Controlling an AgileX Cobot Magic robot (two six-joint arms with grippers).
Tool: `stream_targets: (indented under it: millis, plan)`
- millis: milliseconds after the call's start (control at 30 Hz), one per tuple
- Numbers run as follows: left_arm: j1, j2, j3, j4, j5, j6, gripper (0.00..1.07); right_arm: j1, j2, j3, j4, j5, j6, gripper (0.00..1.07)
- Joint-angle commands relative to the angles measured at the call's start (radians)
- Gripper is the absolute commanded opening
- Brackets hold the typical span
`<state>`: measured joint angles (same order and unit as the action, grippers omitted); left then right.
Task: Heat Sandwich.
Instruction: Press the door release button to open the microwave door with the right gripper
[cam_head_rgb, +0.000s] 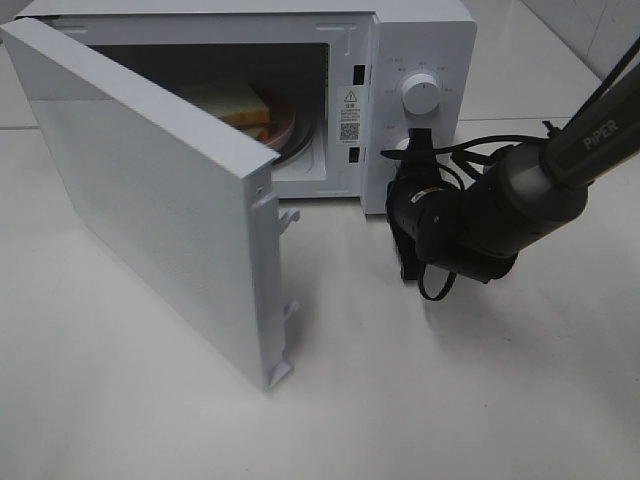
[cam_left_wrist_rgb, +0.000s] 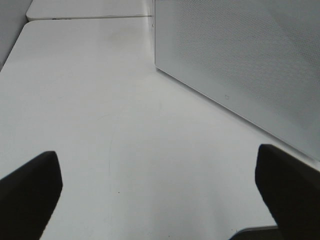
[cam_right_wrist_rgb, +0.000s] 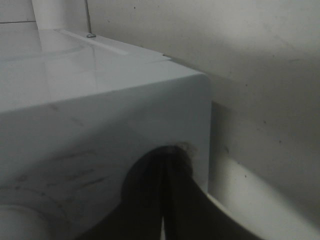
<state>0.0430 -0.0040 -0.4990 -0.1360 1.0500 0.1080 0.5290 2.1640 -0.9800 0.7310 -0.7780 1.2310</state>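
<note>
The sandwich (cam_head_rgb: 238, 106) lies inside the open white microwave (cam_head_rgb: 420, 40) on a pink plate (cam_head_rgb: 289, 131); the door hides most of both. The microwave door (cam_head_rgb: 150, 200) swings wide toward the front left. My right gripper (cam_head_rgb: 417, 142) is shut with its tips against the control panel, over the lower knob and below the upper knob (cam_head_rgb: 420, 93). In the right wrist view the shut right gripper (cam_right_wrist_rgb: 167, 156) touches the white casing (cam_right_wrist_rgb: 100, 110). My left gripper (cam_left_wrist_rgb: 160, 200) is open and empty above the table, with the door's outer face (cam_left_wrist_rgb: 240, 65) ahead.
The white table (cam_head_rgb: 450, 400) spreads in front of the microwave. The open door reaches out over the table's left half. The right arm (cam_head_rgb: 560, 170) and its cables hang in front of the control panel. A table seam (cam_left_wrist_rgb: 90, 18) runs at the far end.
</note>
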Motion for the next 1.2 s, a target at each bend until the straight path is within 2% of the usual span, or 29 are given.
stream_targets:
  millis: [33, 333, 667, 1200]
  plan:
    - [0.005, -0.021, 0.005, -0.005, -0.012, -0.006, 1.03, -0.053, -0.008, -0.124, -0.15, -0.33, -0.011, 0.0]
    - [0.005, -0.021, 0.005, -0.005, -0.012, -0.006, 1.03, -0.049, -0.011, -0.117, -0.168, -0.268, 0.008, 0.0]
    - [0.005, -0.021, 0.005, -0.005, -0.012, -0.006, 1.03, -0.023, -0.082, 0.006, -0.104, -0.016, 0.019, 0.0]
    - [0.005, -0.021, 0.005, -0.005, -0.012, -0.006, 1.03, 0.02, -0.172, 0.144, -0.031, 0.131, -0.159, 0.0]
